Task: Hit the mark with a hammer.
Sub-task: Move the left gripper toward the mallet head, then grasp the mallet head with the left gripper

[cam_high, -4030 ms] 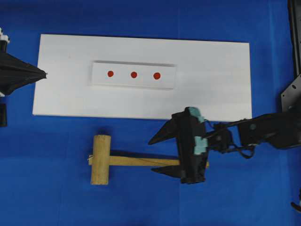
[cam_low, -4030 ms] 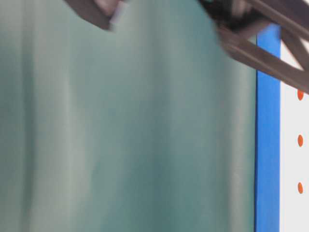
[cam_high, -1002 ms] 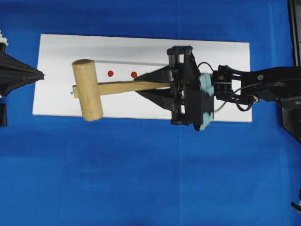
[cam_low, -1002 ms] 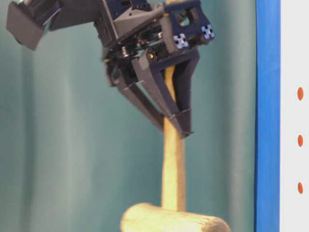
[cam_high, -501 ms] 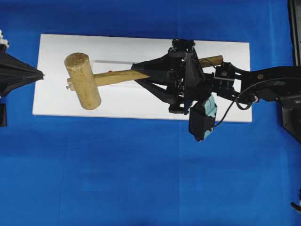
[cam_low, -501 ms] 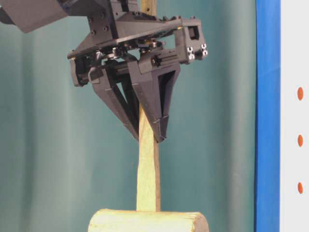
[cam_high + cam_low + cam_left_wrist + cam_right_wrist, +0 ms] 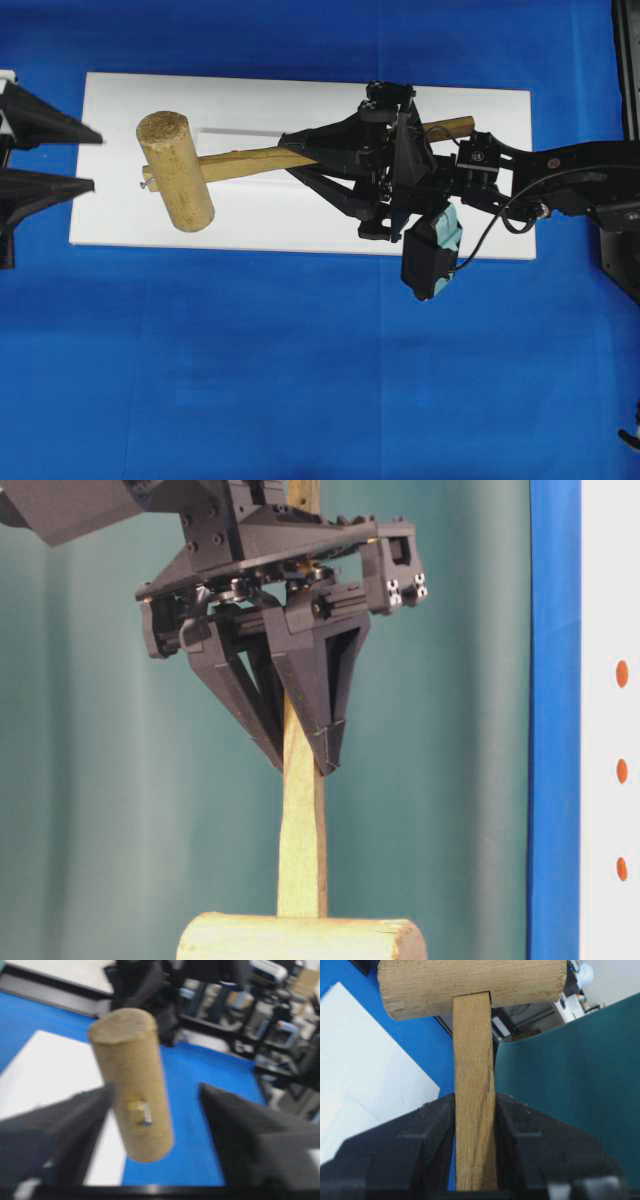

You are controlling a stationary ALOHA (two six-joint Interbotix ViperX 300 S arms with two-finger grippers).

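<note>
The hammer [image 7: 176, 172], a light wooden mallet, hangs in the air over the left part of the white board [image 7: 300, 220]. Its head points left and its handle [image 7: 245, 163] runs right. My right gripper [image 7: 287, 155] is shut on the handle near its middle, and the right wrist view shows the fingers [image 7: 432, 1125] pressed against both sides of the handle below the head [image 7: 470, 985]. My left gripper [image 7: 96, 159] stands open at the board's left edge, just short of the head [image 7: 134, 1080]. Three red marks [image 7: 622, 771] show at table level; from overhead they are hidden.
The white board lies on a blue cloth [image 7: 300, 380]. A green backdrop [image 7: 100, 780] stands behind the right gripper [image 7: 300, 765] in the table-level view. The right arm [image 7: 560, 180] reaches in from the right edge.
My left gripper has gone from shut to open. Over the last second the right gripper tilted and carried the hammer head a little left; since half a second ago it has held still.
</note>
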